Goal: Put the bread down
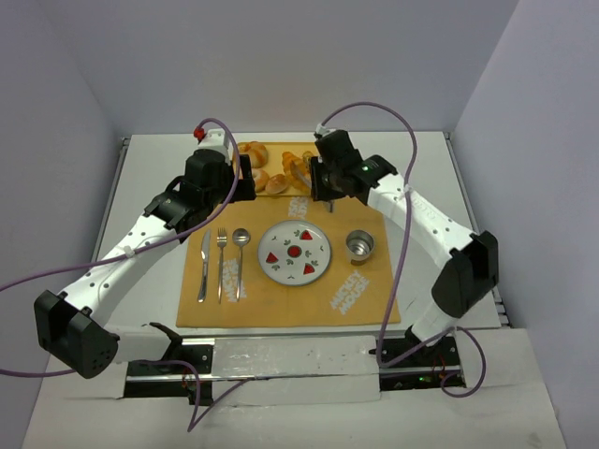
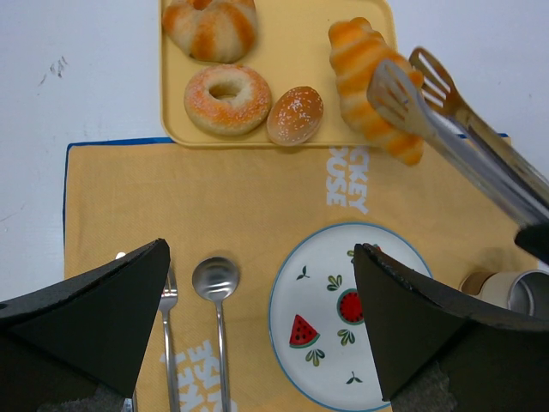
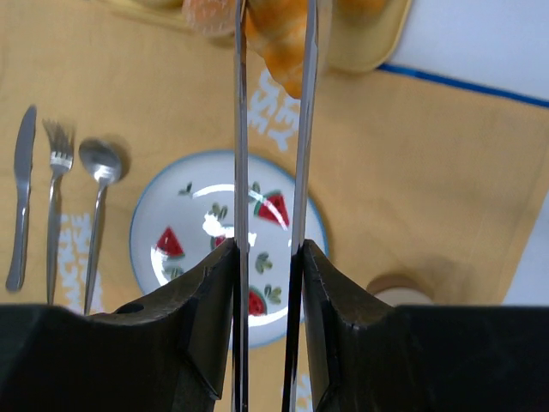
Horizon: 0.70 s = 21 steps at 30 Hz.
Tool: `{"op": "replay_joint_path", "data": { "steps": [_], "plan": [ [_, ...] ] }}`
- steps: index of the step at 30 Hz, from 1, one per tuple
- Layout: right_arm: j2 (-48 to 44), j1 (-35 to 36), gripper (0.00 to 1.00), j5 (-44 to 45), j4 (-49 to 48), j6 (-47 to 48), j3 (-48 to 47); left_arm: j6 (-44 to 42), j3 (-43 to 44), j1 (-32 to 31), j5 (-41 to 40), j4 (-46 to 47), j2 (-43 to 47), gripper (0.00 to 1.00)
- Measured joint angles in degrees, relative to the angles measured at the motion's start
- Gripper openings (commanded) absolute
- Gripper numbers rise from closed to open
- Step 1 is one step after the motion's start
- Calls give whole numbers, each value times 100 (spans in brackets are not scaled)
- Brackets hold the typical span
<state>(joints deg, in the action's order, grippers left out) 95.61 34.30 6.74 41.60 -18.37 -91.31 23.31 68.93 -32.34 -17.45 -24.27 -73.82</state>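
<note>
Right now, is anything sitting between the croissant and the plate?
Nothing visible. Only bare placemat lies between the croissant, gripped in the tongs, and the plate; the metal cup stands off to the right.

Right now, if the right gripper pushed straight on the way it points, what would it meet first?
The right gripper is shut on the tongs, whose tips flank the croissant, so that comes first; beyond it probably the yellow tray, though depth is unclear.

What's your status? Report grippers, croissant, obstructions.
Left gripper open, empty. Right gripper shut on tongs. Tongs pinch the croissant at the tray's near edge. Only bare mat between it and the plate.
</note>
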Motion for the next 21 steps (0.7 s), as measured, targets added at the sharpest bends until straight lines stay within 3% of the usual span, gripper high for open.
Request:
{"op": "replay_joint_path", "data": {
  "steps": [10, 21],
  "plan": [
    [-1902, 332, 16, -942, 68, -136, 1652, 0, 0, -22, -9, -2, 0, 99],
    [-2251, 885, 16, -1281, 223, -282, 2905, 0, 0, -26, -11, -2, 0, 99]
  ]
}}
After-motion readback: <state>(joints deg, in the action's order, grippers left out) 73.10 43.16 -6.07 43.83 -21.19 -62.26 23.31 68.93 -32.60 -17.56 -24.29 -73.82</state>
